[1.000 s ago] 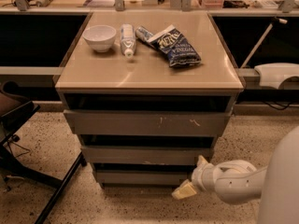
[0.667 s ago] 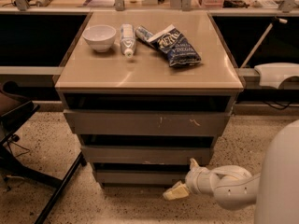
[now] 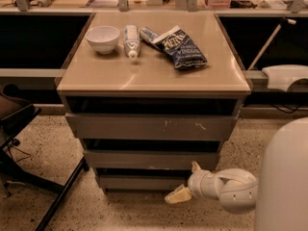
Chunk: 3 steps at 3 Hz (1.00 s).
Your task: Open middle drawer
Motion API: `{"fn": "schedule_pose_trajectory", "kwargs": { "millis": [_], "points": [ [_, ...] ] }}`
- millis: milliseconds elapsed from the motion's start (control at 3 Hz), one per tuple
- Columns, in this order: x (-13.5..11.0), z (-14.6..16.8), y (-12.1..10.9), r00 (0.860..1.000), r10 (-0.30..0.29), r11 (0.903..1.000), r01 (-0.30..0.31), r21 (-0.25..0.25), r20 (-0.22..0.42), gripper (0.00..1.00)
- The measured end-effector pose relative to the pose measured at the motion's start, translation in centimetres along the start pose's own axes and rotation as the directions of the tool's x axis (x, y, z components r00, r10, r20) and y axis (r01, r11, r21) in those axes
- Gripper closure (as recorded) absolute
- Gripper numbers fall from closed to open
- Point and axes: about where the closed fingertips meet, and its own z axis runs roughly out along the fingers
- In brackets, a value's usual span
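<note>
1. The middle drawer [image 3: 144, 159] looks shut, the second front below the tabletop [image 3: 154, 76].
2. The pincer [image 3: 182, 182], released and spread, hovers at its 5 o'clock. It should probably rise toward 11 o'clock, hook the upper lip and pull straight.

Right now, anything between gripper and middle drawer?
Nothing, per the camera view: the open gripper sits low right by the bottom drawer, upper finger at the lower edge of the middle drawer.
</note>
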Motion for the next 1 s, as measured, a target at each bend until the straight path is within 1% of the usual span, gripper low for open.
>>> {"fn": "schedule_pose_trajectory", "kwargs": {
  "millis": [333,667,1000],
  "points": [
    [-2.3,3.5,-1.2,0.996,-0.067,0.9973,0.068,-0.026,0.058,0.0],
    [-5.5,6.0,-1.8,0.974,-0.198,0.9786,0.203,-0.035,0.106,0.0],
    [-5.8,6.1,-1.9,0.971,-0.212,0.9757,0.217,-0.032,0.11,0.0]
  ]
}}
